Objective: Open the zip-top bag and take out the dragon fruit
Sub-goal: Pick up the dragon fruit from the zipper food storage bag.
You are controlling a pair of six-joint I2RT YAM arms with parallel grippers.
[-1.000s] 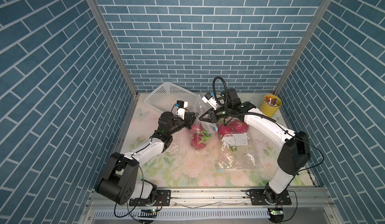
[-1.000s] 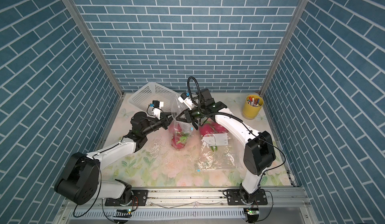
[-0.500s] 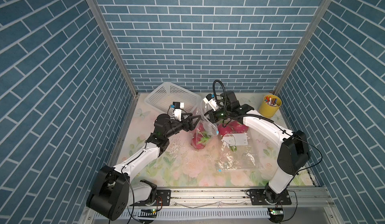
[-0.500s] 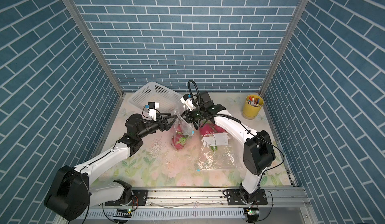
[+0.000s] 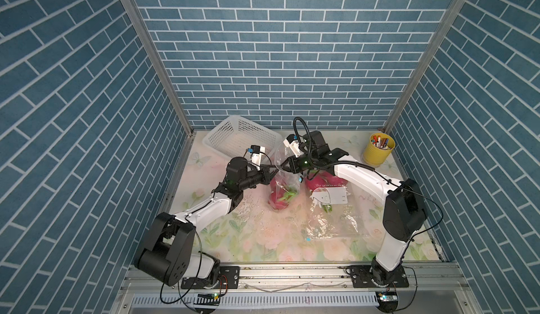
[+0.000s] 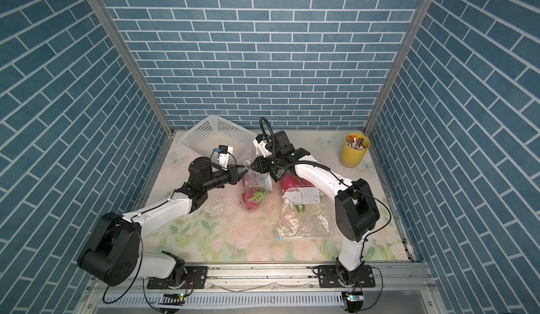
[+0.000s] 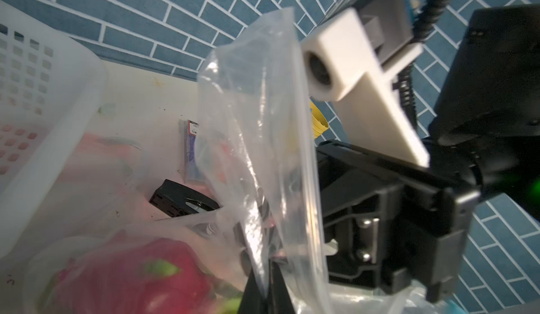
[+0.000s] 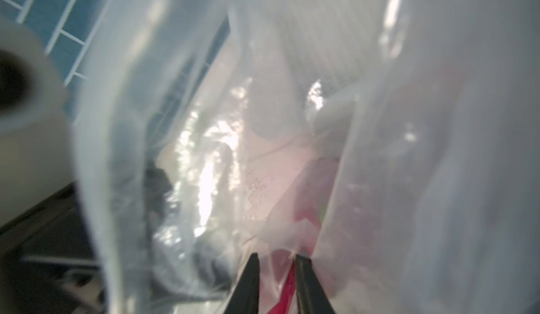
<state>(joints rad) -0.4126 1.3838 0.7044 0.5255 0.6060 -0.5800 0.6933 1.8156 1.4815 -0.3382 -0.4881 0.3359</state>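
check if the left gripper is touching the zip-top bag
Touching: the left wrist view shows the left gripper shut on the zip-top bag, film pinched between its jaws.

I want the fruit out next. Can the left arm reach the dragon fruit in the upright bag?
Probably not: the left gripper is shut on the zip-top bag near its top, facing the right gripper, and the dragon fruit sits at the bottom, enclosed in plastic.

Left black gripper (image 5: 273, 173) and right black gripper (image 5: 284, 167) seemingly pinch the upright clear plastic zip-top bag (image 5: 285, 182) holding a pink dragon fruit (image 5: 278, 201).
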